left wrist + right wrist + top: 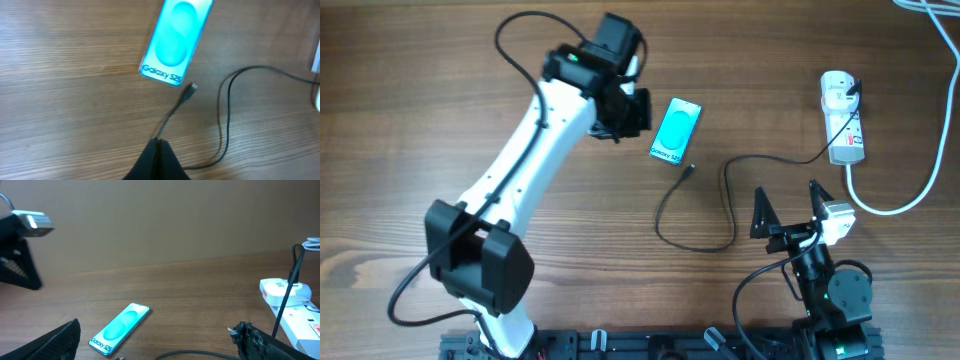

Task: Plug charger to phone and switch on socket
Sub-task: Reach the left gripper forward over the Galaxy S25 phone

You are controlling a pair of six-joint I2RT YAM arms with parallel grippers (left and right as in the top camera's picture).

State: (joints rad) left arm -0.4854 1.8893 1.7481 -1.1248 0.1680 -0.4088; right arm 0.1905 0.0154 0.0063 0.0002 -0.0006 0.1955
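Observation:
The phone point(676, 131) lies flat on the wooden table with its turquoise screen up and its white lettered band toward the front; it also shows in the left wrist view point(175, 45) and the right wrist view point(120, 329). The charger's thin black cable point(705, 215) loops in front of it, and its small plug point(690, 170) lies loose just off the phone's lettered end point(191, 90). The socket point(846, 125) lies at the right with a white adapter at its far end point(280, 291). My left gripper point(625, 112) point(159, 145) is shut and empty, left of the phone. My right gripper point(788, 205) is open and empty, in front of the socket point(155, 342).
A thicker white lead point(920, 195) curves from the socket round the right side and off the top right corner. The left arm point(520, 160) stretches diagonally over the left half of the table. The black cable rises to the adapter point(287, 300).

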